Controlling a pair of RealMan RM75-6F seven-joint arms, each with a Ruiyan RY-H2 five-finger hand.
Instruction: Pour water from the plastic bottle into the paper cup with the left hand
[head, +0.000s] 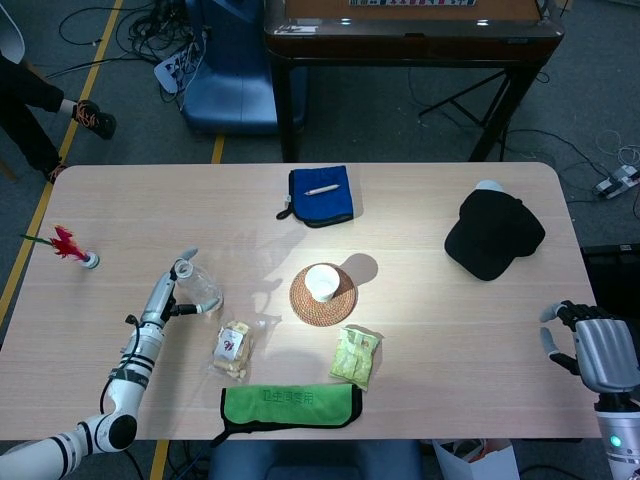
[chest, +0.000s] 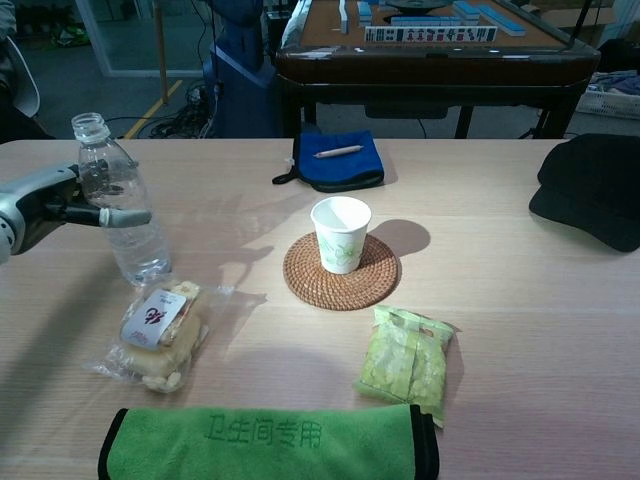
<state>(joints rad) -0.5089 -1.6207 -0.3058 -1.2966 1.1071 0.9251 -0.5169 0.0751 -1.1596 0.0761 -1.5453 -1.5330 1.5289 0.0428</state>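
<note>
Across the pale worktop (chest: 520, 330), the left hand (chest: 62, 203) grips the upright plastic bottle (chest: 122, 212), with the paper cup (chest: 340, 234) well to its right.

Head view: high above the near edge, looking steeply down on the whole surface (head: 420, 200) and the floor beyond. Chest view: low and close, facing forward across the surface (chest: 500, 300). Both share the paper cup (head: 320, 282) (chest: 340, 233) on its woven mat (head: 323, 294) (chest: 340, 273).
</note>
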